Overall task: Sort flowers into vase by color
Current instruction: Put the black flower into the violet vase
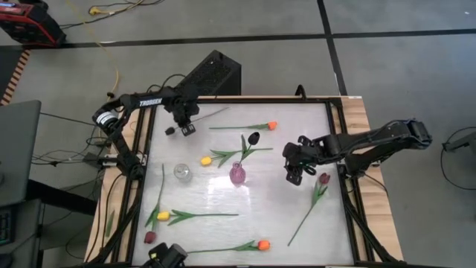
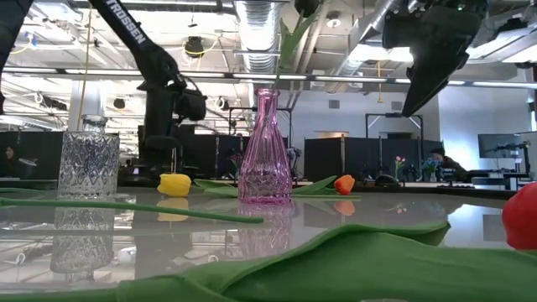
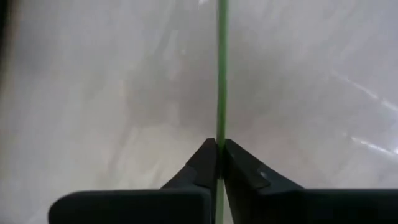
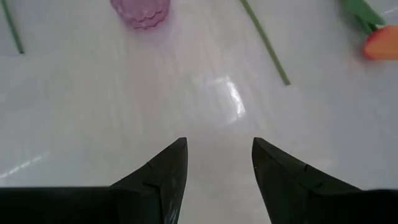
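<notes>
The left gripper (image 3: 218, 163) is held over the far left part of the bench (image 1: 275, 216), fingers pinched shut on a thin green stem (image 3: 222, 68). The right gripper (image 1: 295, 173) is extended from the right edge toward the middle, fingers parted and empty. A dark tulip (image 1: 253, 138) stands in the pink vase (image 1: 237, 175); the other flowers (image 1: 195, 217) lie scattered on the bench around it, near the clear vase (image 1: 181, 172).
</notes>
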`<state>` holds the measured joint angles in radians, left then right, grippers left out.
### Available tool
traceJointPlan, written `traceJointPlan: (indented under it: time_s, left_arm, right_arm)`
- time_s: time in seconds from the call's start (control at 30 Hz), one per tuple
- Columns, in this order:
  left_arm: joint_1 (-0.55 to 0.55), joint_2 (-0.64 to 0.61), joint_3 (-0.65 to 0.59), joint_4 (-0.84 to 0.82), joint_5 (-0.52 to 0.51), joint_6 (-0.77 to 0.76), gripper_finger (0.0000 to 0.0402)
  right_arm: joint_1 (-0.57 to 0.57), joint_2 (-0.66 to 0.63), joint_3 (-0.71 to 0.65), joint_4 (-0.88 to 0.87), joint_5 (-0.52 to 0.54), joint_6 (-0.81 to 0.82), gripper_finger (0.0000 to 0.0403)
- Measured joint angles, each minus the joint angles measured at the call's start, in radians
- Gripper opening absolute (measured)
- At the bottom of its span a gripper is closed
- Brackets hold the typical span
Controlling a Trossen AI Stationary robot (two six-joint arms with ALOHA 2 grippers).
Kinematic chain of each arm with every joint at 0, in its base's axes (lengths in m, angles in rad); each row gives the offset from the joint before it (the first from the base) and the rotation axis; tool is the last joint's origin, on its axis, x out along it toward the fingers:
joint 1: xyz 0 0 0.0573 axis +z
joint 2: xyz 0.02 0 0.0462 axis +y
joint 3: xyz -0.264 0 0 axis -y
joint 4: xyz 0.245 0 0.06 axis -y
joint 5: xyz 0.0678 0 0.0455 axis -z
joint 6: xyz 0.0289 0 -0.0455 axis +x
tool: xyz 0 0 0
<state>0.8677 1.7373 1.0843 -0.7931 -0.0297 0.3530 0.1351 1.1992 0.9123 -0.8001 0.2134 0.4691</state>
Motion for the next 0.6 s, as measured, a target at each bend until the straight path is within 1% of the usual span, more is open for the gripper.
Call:
traceJointPlan:
  time_s: [0.2,0.3,0.4,0.5,0.6]
  left_arm:
    - [-0.055,-0.087,0.07,-0.004,-0.001,-0.009,0.0002]
    - [-0.08,-0.158,0.085,0.043,-0.003,-0.041,0.0001]
    - [-0.099,-0.246,0.085,0.095,-0.001,-0.079,0.0001]
    - [-0.118,-0.335,0.085,0.15,0.002,-0.136,0.0]
    - [-0.134,-0.418,0.085,0.212,0.046,-0.207,0.0]
  right_arm:
    - [0.038,0.0,0.0,0.001,-0.001,0.001,0.0204]
    - [0.059,0.0,0.0,0.02,-0.002,-0.019,0.0205]
    - [0.068,0.0,0.006,0.053,-0.005,-0.096,0.0205]
    - [0.065,0.0,0.041,0.051,-0.004,-0.211,0.0204]
    - [0.059,0.0,0.091,0.05,0.022,-0.342,0.0205]
